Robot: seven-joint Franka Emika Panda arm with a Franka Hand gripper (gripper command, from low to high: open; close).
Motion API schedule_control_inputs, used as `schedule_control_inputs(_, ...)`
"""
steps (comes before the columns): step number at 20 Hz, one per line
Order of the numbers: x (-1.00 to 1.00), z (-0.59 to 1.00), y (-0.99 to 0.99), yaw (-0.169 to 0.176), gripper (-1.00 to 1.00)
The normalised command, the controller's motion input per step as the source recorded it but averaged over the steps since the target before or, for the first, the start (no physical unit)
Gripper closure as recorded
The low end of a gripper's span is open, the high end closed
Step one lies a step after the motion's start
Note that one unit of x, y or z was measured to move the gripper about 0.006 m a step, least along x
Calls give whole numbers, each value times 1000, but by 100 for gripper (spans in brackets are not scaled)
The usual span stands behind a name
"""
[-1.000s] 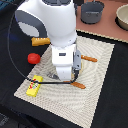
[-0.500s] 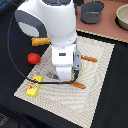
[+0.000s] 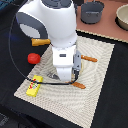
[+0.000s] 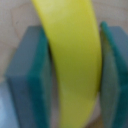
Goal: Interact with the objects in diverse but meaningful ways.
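Observation:
In the wrist view a yellow banana [image 4: 74, 60] runs between my gripper's [image 4: 75, 75] two green pads [image 4: 39, 75], and both pads are closing on its sides. In the exterior view the gripper [image 3: 65, 76] is low over the woven mat [image 3: 100, 85], and the arm's white body hides the banana. A red tomato-like fruit [image 3: 33, 58] lies off the mat toward the exterior view's left. A small yellow box [image 3: 35, 85] lies at the mat's near left corner. An orange ridged block [image 3: 41, 42] shows behind the arm.
An orange-handled utensil [image 3: 90, 59] lies on the mat beside the arm, and another [image 3: 79, 85] lies just in front of it. A grey pot [image 3: 92, 11] and a pale bowl [image 3: 122, 17] stand at the back. A black cable [image 3: 20, 70] loops past the tomato.

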Motion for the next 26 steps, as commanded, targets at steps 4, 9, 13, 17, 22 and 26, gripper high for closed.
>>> schedule_control_inputs(4, 279, 642, 216, 2, 100)
schedule_control_inputs(9, 3, 1000, 310, 0, 100)
schedule_control_inputs(13, 0, 1000, 305, -7, 100)
schedule_control_inputs(17, -119, 1000, 179, 0, 100)
schedule_control_inputs(22, -550, 955, 50, 0, 100)
schedule_control_inputs(26, -890, 389, -79, 4, 100)
